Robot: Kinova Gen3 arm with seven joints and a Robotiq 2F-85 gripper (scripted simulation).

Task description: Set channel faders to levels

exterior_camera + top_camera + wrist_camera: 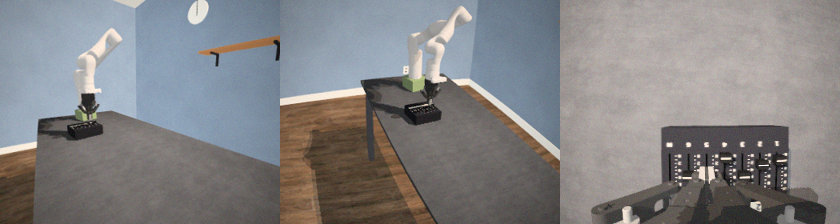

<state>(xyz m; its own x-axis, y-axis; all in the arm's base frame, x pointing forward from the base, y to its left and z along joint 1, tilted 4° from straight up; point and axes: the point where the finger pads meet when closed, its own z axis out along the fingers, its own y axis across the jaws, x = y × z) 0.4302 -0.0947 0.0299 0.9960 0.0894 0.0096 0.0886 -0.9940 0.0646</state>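
Observation:
The black lighting desk (422,113) stands on its feet on the grey table, near the arm's base. It also shows in the exterior view (85,130) and in the wrist view (724,156), with a row of printed labels along its far edge and several fader slots below them. The writing on the tape is mostly hidden by my gripper. The fader caps stand at different heights; one (725,157) is high, another (685,177) is low. My gripper (706,175) points straight down with its fingers shut together and nothing between them. The tips (430,102) (705,173) meet at the near part of the third slot from the left.
The arm's green base block (413,83) stands just behind the desk. The table's left edge (385,132) runs close to the desk. A wall shelf (240,46) hangs far off on the right wall.

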